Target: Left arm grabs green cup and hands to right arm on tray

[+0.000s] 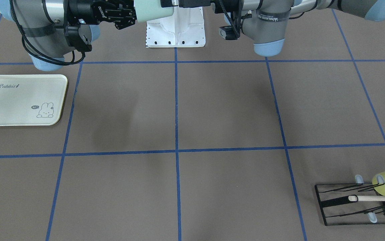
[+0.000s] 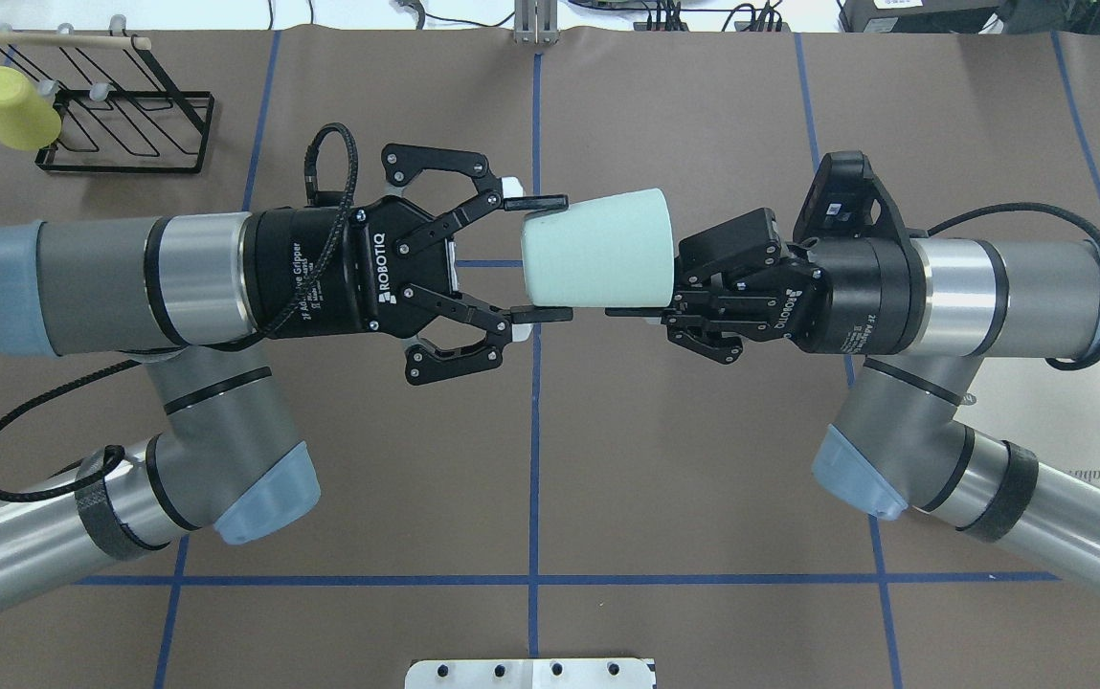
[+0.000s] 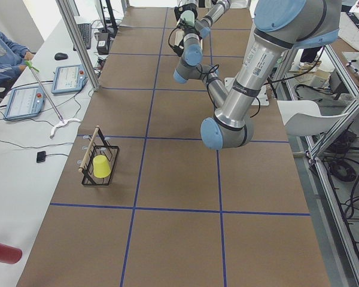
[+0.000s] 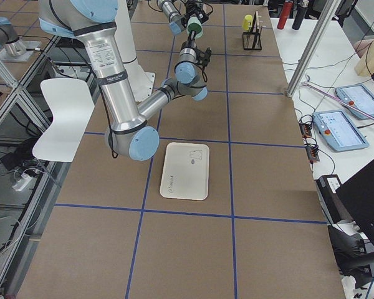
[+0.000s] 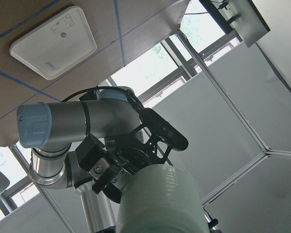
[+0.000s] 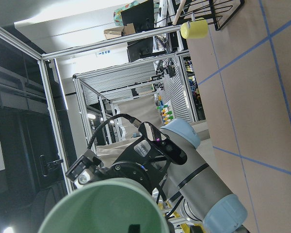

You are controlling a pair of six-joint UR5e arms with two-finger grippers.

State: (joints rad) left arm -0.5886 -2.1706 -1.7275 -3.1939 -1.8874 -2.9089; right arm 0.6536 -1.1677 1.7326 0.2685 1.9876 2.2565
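Observation:
The pale mint-green cup (image 2: pixel 597 249) hangs on its side in the air between my two grippers, base toward the left arm and rim toward the right arm. My left gripper (image 2: pixel 538 258) holds the cup, its fingertips (image 2: pixel 535 203) on either side of the cup's base. My right gripper (image 2: pixel 650 299) is closing on the cup's rim, one finger inside and one outside. The cup also shows in the front view (image 1: pixel 152 10), the left wrist view (image 5: pixel 160 199) and the right wrist view (image 6: pixel 102 208). The cream tray (image 1: pixel 21 100) lies flat below the right arm, partly hidden in the overhead view (image 2: pixel 1086 431).
A black wire rack (image 2: pixel 128 124) with a yellow-green cup (image 2: pixel 15 108) on it stands at the far left corner. The robot's white base plate (image 1: pixel 175 30) sits at the table's near edge. Blue tape lines cross the brown table.

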